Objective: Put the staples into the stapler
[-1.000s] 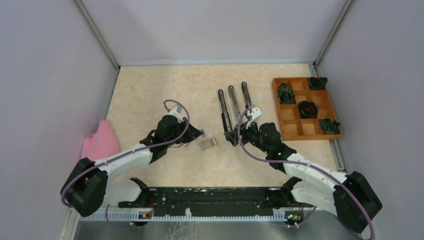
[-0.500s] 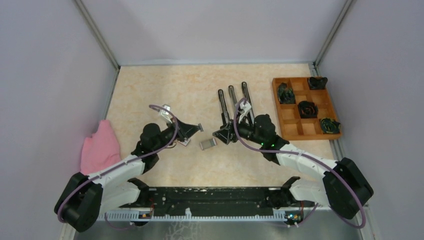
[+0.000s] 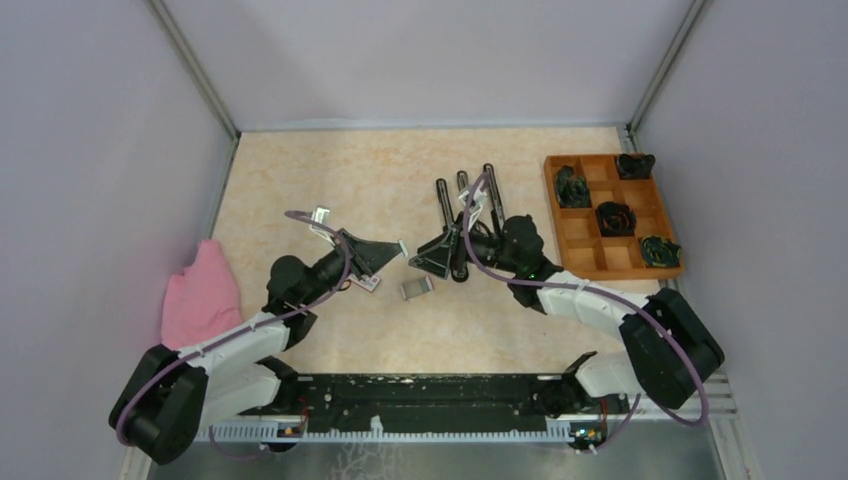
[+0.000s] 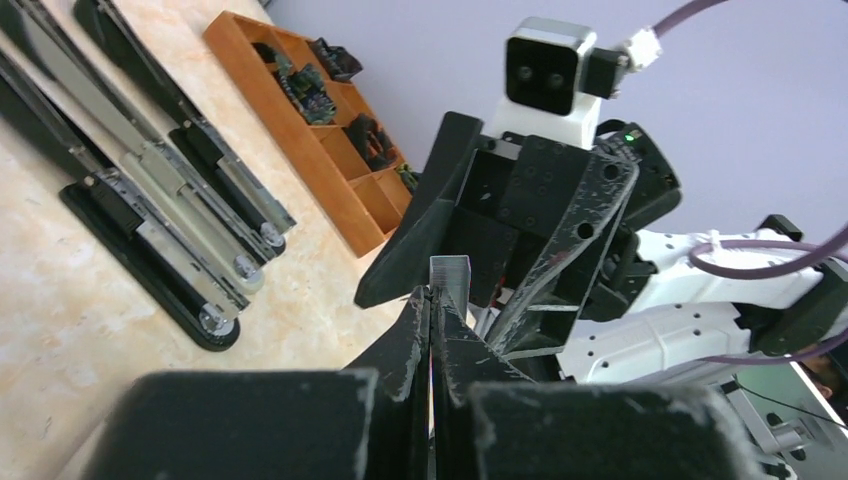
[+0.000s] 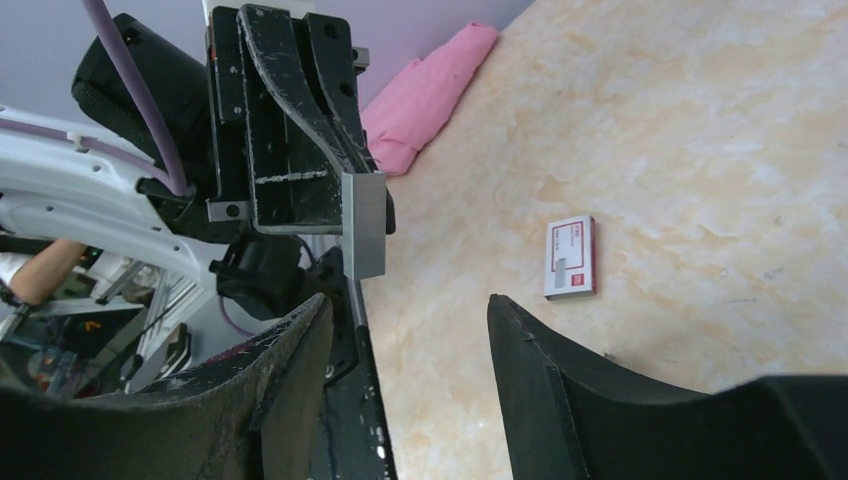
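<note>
The staples (image 5: 365, 225) were in your left gripper (image 3: 397, 250), whose jaws were clamped tight on the small grey block so that one end stuck out past the fingertips, up off the table (image 3: 330, 180) and a little left of its middle. Nearest you, along the table's front edge, ran the black rail (image 3: 430, 392) that both arm bases sat on. Beyond it, at the left edge, lay a pink cloth (image 3: 200, 285), well apart from everything else. Further in, beneath your left arm's wrist, a small red-and-white box (image 5: 571, 258) lay flat on the tabletop. To its right, just nearer you than the two grippers, sat a small grey rectangular piece (image 3: 416, 288) (you could not tell from these views what it was). Past that, your right gripper (image 3: 413, 256) faced the left one almost tip to tip. Its jaws stood apart with nothing between them, and the staples hung just in front of that gap, touching neither finger as far as you could see. Behind the right gripper lay three long staplers, each spread open flat, side by side, running away from you. Off to the right, near the side wall, sat a wooden tray (image 3: 588, 257) divided into compartments, four of them holding dark items (image 3: 614, 217) too small to identify.
</note>
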